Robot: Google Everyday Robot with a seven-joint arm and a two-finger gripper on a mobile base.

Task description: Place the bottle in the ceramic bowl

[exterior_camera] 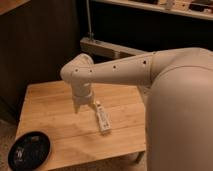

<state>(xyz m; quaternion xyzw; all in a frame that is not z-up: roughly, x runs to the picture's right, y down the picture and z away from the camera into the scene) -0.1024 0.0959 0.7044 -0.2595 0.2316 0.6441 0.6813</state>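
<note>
White end effector (83, 103) hangs well above the wooden surface (47, 102), just beside the far end of the bottle (103, 120). It is part open. The big white arm (125, 70) hides the surface's right side. The slim white bottle lies flat. The black ceramic bowl (29, 149) sits well apart, at the front left corner.

White bottle (103, 119) lying flat beside gripper (84, 107); black ceramic bowl (29, 150) well apart
</note>
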